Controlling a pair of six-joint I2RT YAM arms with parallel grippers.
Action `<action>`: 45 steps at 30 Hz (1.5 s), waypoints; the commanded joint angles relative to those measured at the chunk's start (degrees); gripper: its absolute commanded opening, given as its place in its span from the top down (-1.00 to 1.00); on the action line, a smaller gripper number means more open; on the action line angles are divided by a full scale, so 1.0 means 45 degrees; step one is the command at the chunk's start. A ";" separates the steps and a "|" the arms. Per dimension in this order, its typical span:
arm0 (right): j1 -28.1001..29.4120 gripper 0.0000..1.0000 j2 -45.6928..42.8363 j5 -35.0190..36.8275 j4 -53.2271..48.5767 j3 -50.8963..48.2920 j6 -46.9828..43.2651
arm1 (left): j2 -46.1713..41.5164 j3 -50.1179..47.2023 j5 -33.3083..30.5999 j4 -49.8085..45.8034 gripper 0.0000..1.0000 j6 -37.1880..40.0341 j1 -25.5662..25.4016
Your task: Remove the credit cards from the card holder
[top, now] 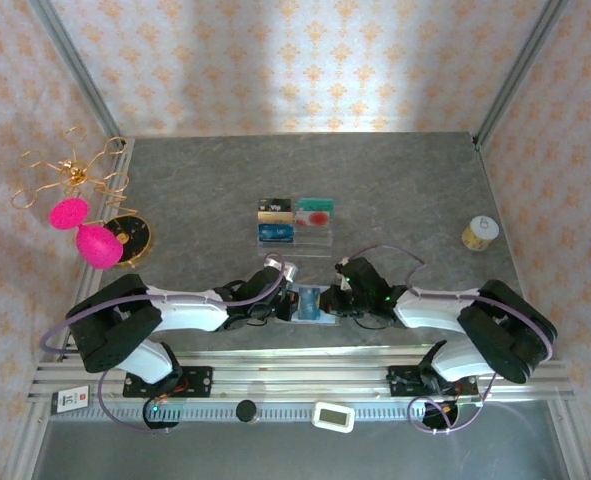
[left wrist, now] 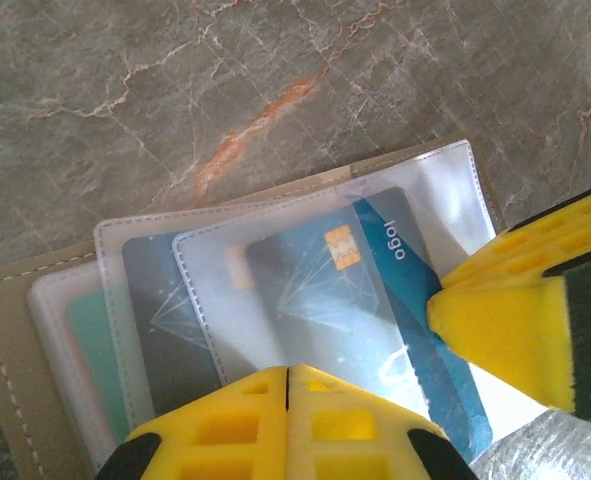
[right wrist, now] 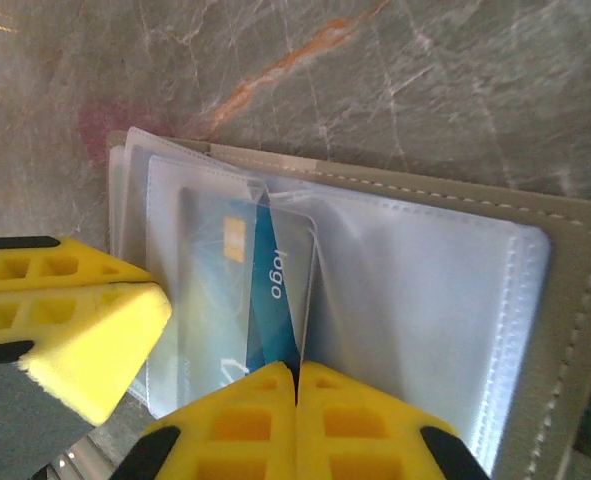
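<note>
The card holder lies open near the table's front edge between both grippers, with an olive-grey skin and clear sleeves. A blue credit card marked "logo" sticks partway out of a sleeve. My right gripper is shut with the card's lower edge running into its jaws. In the left wrist view that card lies under the sleeve, and the right gripper's fingers sit at its edge. My left gripper is shut, its tips pressing on a clear sleeve. Further cards, a dark one and a teal one, sit in sleeves behind.
A clear acrylic tray holding cards stands mid-table behind the holder. A yellow can is at the right, pink balls and a gold disc at the left edge. A white timer rests on the front rail.
</note>
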 commanded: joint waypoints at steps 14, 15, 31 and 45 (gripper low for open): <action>-0.0048 1.00 0.0100 -0.2414 -0.0777 0.0334 -0.1729 | -0.0151 -0.0614 -0.0265 -0.0353 1.00 -0.0126 0.0028; 0.0099 1.00 0.0269 -0.2556 -0.1004 0.0549 -0.1951 | -0.0113 -0.0570 -0.0316 -0.0367 1.00 -0.0121 0.0023; 0.0621 1.00 0.0933 -0.0880 -0.0908 0.1733 -0.1696 | -0.0672 -0.0561 -0.0185 -0.0943 1.00 -0.0239 0.0025; 0.0845 1.00 0.2100 -0.0298 -0.1745 0.2929 -0.2518 | -0.3927 -0.0737 -0.2260 -0.2532 0.42 -0.0179 0.0147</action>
